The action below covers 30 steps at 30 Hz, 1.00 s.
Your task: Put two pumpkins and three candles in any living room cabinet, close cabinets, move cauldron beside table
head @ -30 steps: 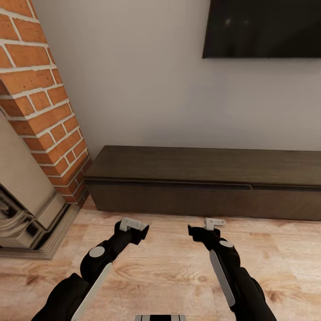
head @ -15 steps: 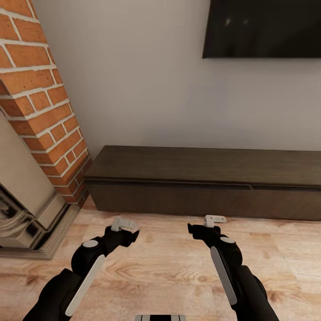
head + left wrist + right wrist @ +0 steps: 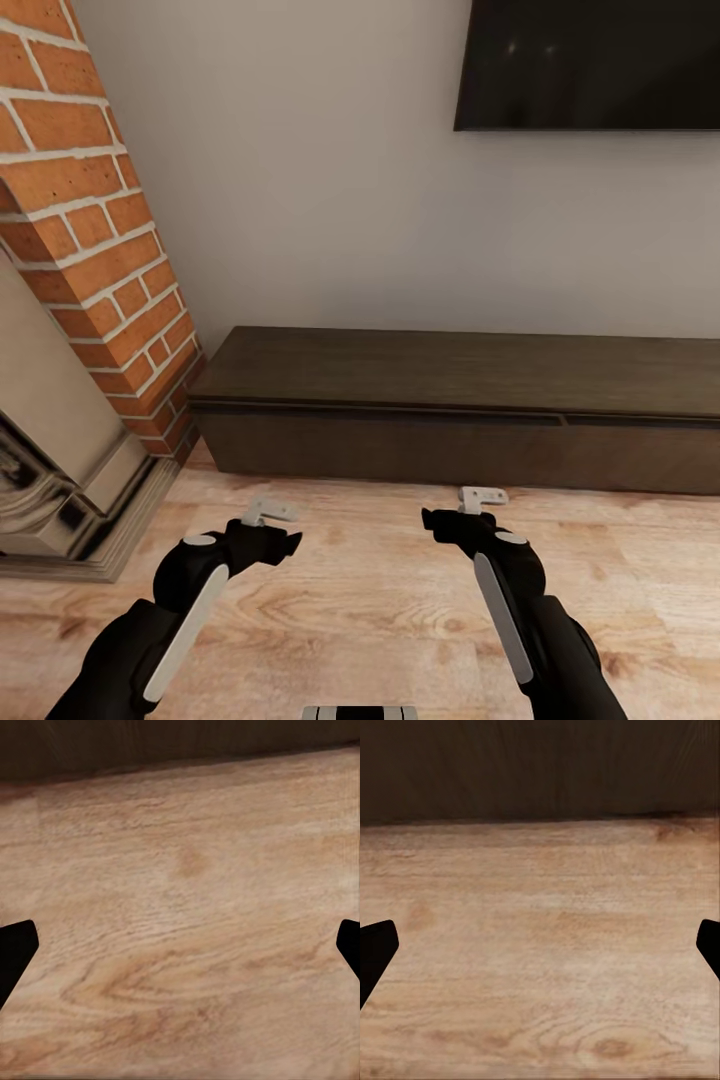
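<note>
The cabinet (image 3: 455, 405) is a long, low, dark brown unit against the wall, with all its flat fronts shut. My left gripper (image 3: 277, 530) hovers open over the wood floor in front of the cabinet's left end, holding nothing. My right gripper (image 3: 455, 515) is open and empty too, slightly nearer the cabinet's front. In the left wrist view the left gripper (image 3: 180, 949) spans bare floor, with the cabinet (image 3: 172, 742) base beyond. In the right wrist view the right gripper (image 3: 540, 945) faces the cabinet (image 3: 540, 769) front. The pumpkins, candles, cauldron and table are out of view.
A red brick fireplace column (image 3: 95, 230) with a stone hearth base (image 3: 75, 520) stands at the left, close to my left arm. A dark television (image 3: 590, 62) hangs on the wall above the cabinet. Light wood floor (image 3: 370, 600) stretches between me and the cabinet.
My left arm has drawn back and to the left, away from the cabinet. The right arm has barely moved. The cabinet is unchanged.
</note>
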Motion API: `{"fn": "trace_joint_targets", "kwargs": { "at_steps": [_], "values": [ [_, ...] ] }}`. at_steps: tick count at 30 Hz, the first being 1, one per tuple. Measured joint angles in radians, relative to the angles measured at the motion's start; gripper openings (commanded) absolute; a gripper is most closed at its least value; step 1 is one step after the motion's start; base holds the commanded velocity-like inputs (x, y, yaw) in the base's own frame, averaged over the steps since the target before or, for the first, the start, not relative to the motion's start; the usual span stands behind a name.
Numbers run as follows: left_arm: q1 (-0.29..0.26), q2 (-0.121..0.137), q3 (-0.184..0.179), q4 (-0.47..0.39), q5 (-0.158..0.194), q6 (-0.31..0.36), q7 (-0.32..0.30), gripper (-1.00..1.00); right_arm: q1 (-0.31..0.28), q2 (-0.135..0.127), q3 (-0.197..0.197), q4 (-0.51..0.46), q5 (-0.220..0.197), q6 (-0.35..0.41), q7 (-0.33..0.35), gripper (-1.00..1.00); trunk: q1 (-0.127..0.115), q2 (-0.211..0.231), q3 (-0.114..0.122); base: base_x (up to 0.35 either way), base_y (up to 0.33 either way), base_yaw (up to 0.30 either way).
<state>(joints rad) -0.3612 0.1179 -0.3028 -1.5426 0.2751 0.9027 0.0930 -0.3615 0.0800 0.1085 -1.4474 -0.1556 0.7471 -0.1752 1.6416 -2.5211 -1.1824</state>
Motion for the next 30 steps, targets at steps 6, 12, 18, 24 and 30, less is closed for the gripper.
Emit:
{"fn": "trace_joint_targets", "kwargs": {
  "at_steps": [6,12,18,24,30],
  "values": [
    [0.0,0.0,0.006,0.0,0.0,0.023,0.0,1.0,-0.001,-0.001,-0.093,0.006,0.0,0.042,0.002,1.0,0.0,0.0,0.0,0.0,0.0,0.0],
    [-0.002,-0.001,0.007,0.0,0.0,0.035,0.0,1.0,-0.003,-0.001,-0.123,0.008,-0.001,0.086,0.002,1.0,-0.003,0.001,0.023,0.0,0.0,0.0],
    [-0.004,-0.002,0.007,0.001,-0.001,0.036,0.002,1.0,-0.002,-0.002,-0.121,0.007,0.0,0.09,0.003,1.0,-0.005,0.003,0.046,0.0,0.0,0.0],
    [-0.005,-0.001,0.007,0.006,-0.002,0.034,0.002,1.0,-0.002,-0.002,-0.122,0.005,0.0,0.079,0.006,1.0,-0.008,0.004,0.07,0.0,0.0,0.0],
    [-0.007,-0.001,0.007,0.009,-0.003,0.031,0.003,1.0,-0.002,-0.002,-0.122,0.003,-0.001,0.077,0.008,1.0,-0.011,0.006,0.093,0.0,0.0,0.0]
  ]
}}
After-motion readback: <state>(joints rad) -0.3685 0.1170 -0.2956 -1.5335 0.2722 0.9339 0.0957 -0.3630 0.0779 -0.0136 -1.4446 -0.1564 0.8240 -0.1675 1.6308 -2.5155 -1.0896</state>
